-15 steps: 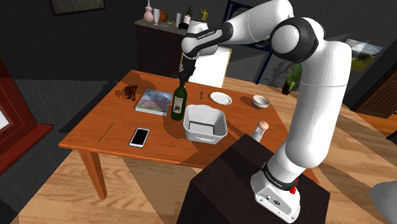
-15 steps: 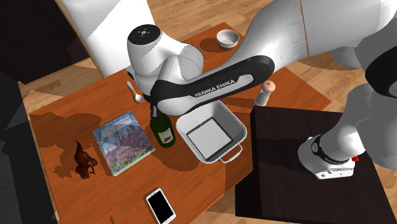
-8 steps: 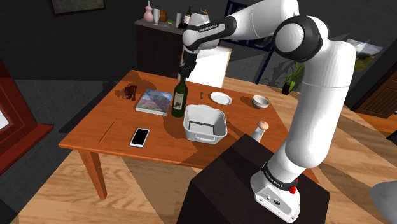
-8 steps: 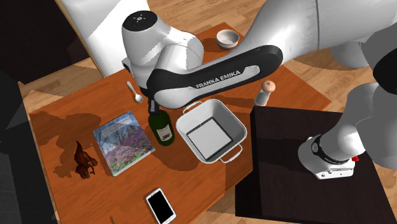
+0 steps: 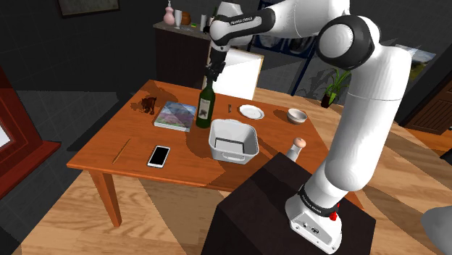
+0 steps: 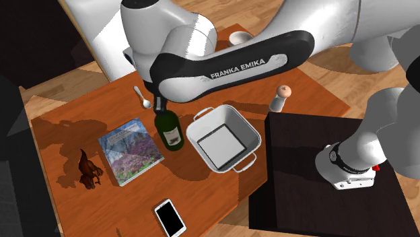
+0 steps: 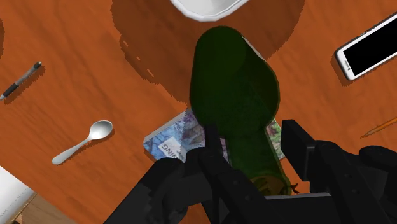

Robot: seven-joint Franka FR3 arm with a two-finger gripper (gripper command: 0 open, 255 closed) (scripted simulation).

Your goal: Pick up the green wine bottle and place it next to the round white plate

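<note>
Now the black gripper [image 5: 214, 71] is seen clamped on the neck of the green bottle [image 5: 205, 110], its fingers [image 7: 213, 143] pressed to either side of the glass in the wrist view. The bottle is hung straight down from the hand, long axis upright. Its base is judged just clear of the table [image 5: 109, 141], between the book [image 5: 175, 115] and the white dish [image 5: 233, 124]. The plate [image 5: 251, 112] is found near, to the shoulder view's right, past the dish's far corner. A pen [image 5: 229, 109] is laid in the gap between. Open wood is seen around the plate; the dish's rim must be cleared and the bowl [image 5: 295, 114] beyond avoided.
</note>
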